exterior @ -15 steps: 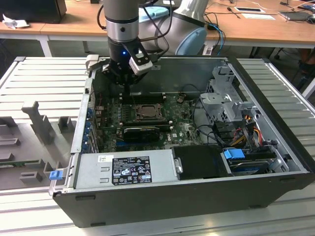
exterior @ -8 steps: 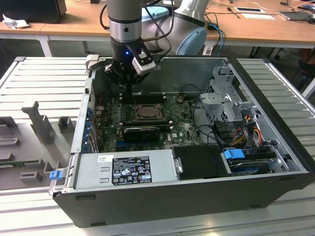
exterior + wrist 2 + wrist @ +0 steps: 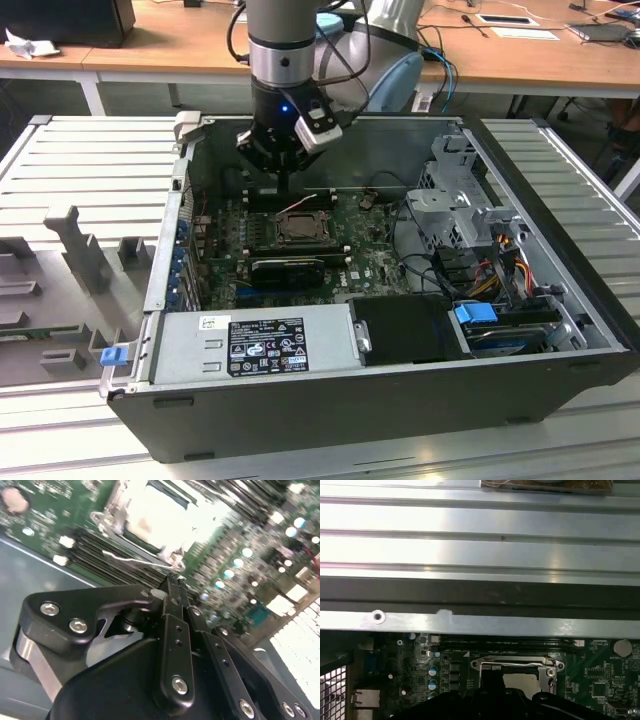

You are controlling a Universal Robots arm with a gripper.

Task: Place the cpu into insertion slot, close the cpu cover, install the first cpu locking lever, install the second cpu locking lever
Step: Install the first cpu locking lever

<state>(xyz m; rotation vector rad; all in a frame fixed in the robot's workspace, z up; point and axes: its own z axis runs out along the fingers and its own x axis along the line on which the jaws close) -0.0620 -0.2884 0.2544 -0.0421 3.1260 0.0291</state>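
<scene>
Inside the open computer case, my gripper hangs just above the back edge of the insertion slot. Its fingers are pressed together with nothing between them, so it is shut. The cpu lies in the slot with its silvery top showing. The silver cover lies flat and frames it. In the second wrist view my fingertips sit close to a thin wire locking lever slanting up from the back corner of the slot. I cannot tell whether they touch it.
A grey power supply box fills the case's near side. A black expansion card lies just in front of the slot. A metal drive cage with cables stands at the exterior view's right. The case wall rises behind the memory slots.
</scene>
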